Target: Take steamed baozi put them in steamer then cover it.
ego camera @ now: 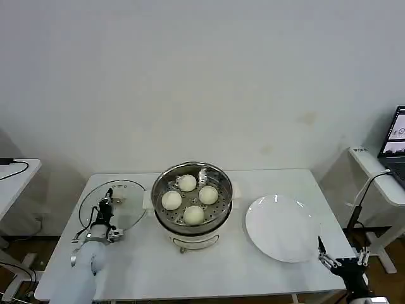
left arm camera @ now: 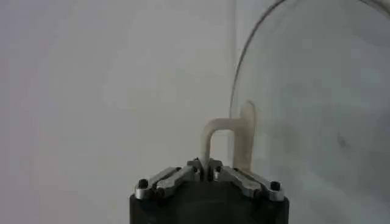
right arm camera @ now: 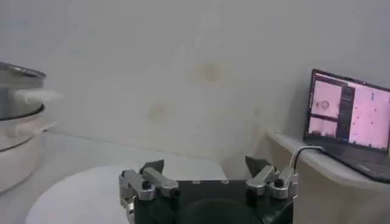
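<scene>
The steamer (ego camera: 192,201), a shiny steel pot on a white base, stands mid-table with several pale round baozi (ego camera: 193,215) on its perforated tray. To its left the cover (ego camera: 130,202), a clear glass lid, is over the table. My left gripper (ego camera: 107,201) is on top of it, shut on the cream bar handle (left arm camera: 210,140), with the glass (left arm camera: 317,109) curving past it. My right gripper (ego camera: 342,254) hangs open at the table's front right corner, nothing between its fingers (right arm camera: 206,165). The steamer's side (right arm camera: 18,122) shows far off in the right wrist view.
A flat white plate (ego camera: 281,227) lies right of the steamer, close to my right gripper. A side table with an open laptop (right arm camera: 350,115) stands beyond the table's right edge. Another white table (ego camera: 12,177) is at the far left.
</scene>
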You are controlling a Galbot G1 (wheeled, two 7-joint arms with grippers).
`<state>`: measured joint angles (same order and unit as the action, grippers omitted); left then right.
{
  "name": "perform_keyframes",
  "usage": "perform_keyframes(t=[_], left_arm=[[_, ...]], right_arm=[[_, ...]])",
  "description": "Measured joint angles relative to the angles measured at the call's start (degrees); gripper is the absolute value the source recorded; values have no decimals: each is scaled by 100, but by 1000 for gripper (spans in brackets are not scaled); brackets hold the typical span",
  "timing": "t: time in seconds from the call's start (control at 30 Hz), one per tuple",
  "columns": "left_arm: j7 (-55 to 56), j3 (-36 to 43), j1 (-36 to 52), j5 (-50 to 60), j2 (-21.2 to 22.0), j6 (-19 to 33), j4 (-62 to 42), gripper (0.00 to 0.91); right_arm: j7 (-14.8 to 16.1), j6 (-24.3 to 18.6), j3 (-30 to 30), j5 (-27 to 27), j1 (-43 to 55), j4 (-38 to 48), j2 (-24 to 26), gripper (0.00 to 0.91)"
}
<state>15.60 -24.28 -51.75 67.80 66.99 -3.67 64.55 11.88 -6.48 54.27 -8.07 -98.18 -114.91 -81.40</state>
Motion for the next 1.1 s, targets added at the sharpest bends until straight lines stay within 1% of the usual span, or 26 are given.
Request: perform_keyframes(t=[0.17, 0.33, 0.63, 0.9, 1.1], left_arm=[[-55, -199, -401, -72, -108, -141, 716, 0], [-257, -392, -818, -289, -320, -365, 1545, 0], [-745, -572, -1354, -900, -917, -898, 3048, 0], [-1110, -360, -1445, -1152, -1363, -1456, 4098, 0], [-1484, 76, -1335, -1232, -1455, -2005, 4669, 0]], right_arm=[[-1, -25, -82, 44, 7, -55, -23, 907], [-1, -32, -146, 95, 38, -62, -8, 907], [-51, -65, -250, 266, 142, 20, -59, 907], [-187, -1, -249, 479, 200, -6, -187, 907], [-337, 73, -273, 654, 257, 11, -283, 907]])
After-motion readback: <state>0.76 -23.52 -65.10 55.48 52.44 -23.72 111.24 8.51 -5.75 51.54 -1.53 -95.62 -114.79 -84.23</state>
